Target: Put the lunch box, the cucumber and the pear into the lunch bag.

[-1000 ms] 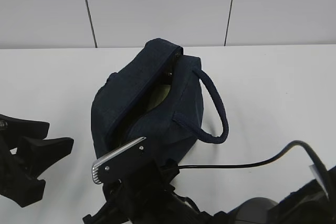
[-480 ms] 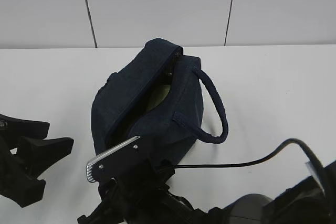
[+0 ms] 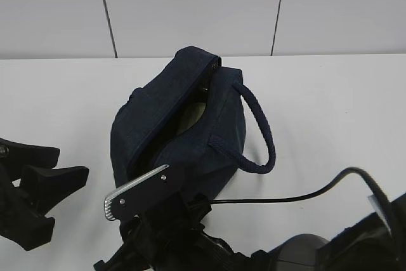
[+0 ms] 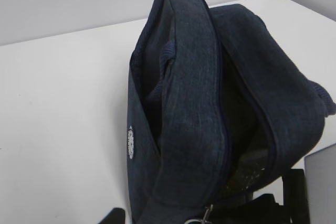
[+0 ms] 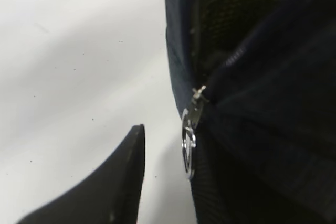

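The lunch bag (image 3: 181,128) sits in the middle of the frame on the white table (image 3: 330,106). It is dark blue and its top is unzipped, so there is a long gap along it. Through the gap something pale green (image 3: 192,117) shows inside, which may be the lunch box lid, but it is too hidden to be sure. The padded handle (image 3: 260,131) loops out to the right side of the bag. In the right wrist view the metal ring pull (image 5: 190,142) of the zipper hangs down at the near end of the bag, close to the middle of the frame. The right end effector (image 3: 143,198) is at the bottom of the frame, just in front of the bag's near end. One dark finger (image 5: 113,187) shows just left of the ring and is not touching it; you cannot tell how far apart its fingers are. The left end effector (image 3: 41,185) is at the lower left, well away from the bag, with its fingers apart and nothing between them.
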{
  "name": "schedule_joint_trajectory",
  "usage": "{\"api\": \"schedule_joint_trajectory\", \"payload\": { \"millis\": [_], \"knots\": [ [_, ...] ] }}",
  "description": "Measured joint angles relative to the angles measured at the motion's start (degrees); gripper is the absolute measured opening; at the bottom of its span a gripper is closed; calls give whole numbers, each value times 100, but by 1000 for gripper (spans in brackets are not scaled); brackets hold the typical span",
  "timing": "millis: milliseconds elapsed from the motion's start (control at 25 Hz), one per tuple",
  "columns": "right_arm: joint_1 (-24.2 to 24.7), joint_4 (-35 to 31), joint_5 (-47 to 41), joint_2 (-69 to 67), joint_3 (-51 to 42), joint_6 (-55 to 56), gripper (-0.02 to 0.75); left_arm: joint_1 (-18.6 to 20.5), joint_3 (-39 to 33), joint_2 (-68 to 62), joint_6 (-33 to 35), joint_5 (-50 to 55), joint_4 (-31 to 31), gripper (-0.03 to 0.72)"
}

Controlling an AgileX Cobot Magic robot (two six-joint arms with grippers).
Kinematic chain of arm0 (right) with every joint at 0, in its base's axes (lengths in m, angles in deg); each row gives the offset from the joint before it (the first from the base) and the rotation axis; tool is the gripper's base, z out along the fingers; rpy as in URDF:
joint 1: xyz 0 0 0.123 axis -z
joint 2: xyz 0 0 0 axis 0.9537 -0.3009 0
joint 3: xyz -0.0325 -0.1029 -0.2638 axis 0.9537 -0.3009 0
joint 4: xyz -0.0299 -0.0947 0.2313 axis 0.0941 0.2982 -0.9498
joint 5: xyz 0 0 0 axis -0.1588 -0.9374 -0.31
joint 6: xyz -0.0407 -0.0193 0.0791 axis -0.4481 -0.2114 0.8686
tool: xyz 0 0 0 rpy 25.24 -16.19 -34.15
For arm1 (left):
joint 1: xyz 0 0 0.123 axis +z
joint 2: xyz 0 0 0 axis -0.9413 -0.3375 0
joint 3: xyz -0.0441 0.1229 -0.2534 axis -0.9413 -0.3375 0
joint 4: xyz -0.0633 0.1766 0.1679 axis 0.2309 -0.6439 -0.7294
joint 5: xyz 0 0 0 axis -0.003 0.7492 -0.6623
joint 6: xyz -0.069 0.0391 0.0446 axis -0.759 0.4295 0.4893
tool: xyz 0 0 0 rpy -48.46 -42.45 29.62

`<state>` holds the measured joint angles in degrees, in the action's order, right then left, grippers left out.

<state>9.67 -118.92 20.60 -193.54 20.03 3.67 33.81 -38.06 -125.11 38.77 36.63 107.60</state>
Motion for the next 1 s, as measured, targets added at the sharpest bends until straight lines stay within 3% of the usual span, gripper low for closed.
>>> {"api": "schedule_joint_trajectory", "payload": {
  "millis": [160,280,360,640,1000],
  "knots": [
    [0,-53,-13,0,0,-48,220,0,0,0,0,0,0,343],
    [0,-277,-42,0,0,-233,66,0,0,0,0,0,1,343],
    [0,-392,-113,0,0,-388,5,0,0,0,0,0,1,343],
    [0,-468,-637,277,0,-851,0,0,0,0,0,0,1,309],
    [0,-1458,-1166,1114,0,-2205,0,0,0,0,0,-16,1,305]
  ]
}}
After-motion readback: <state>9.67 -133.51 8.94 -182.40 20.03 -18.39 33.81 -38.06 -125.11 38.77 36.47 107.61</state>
